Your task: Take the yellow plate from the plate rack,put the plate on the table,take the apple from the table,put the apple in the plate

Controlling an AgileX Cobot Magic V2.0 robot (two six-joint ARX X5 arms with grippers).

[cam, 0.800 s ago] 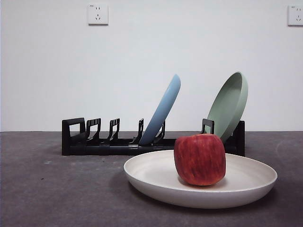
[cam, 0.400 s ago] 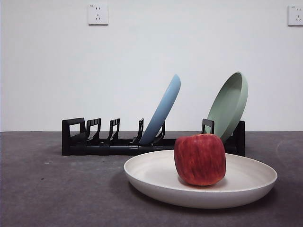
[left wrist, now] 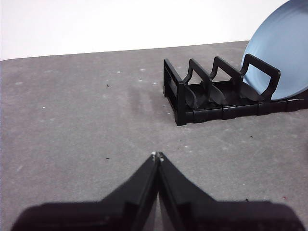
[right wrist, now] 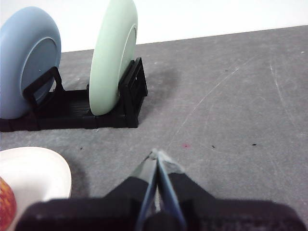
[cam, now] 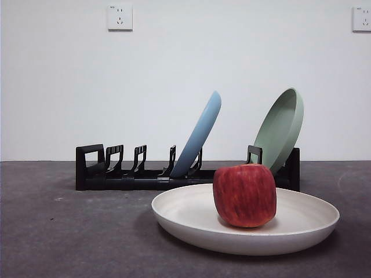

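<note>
From the front, the yellow plate (cam: 246, 222) lies flat on the bench (cam: 69, 231), near and to the right, with the apple (cam: 244, 194) sitting inside it, at about the plate's centre and resting on its floor. Behind them the plate rack (cam: 139, 174) runs across the far side, carrying a light blue plate (cam: 200, 136) and a pale green plate (cam: 281, 128), both leaning in their slots; neither arm shows in this view. By the look of things both steps of the task are done. The apple reads as firm, smooth-skinned and fairly heavy for its size, so it would likely roll or slip if pinched off-centre; a hold across its widest part from above seems safest. The plate looks stiff, matte and light, and its raised rim is the natural place to take it. In the left wrist view, the left gripper (left wrist: 157, 155) hangs over bare bench with its fingers pressed together and empty, the handle end of the rack and the blue plate's edge beyond it. In the right wrist view, the right gripper (right wrist: 157, 153) likewise has its fingers closed on nothing, above the bench near the rack's green-plate end, with the yellow plate's rim and a sliver of the apple at one corner.
</note>
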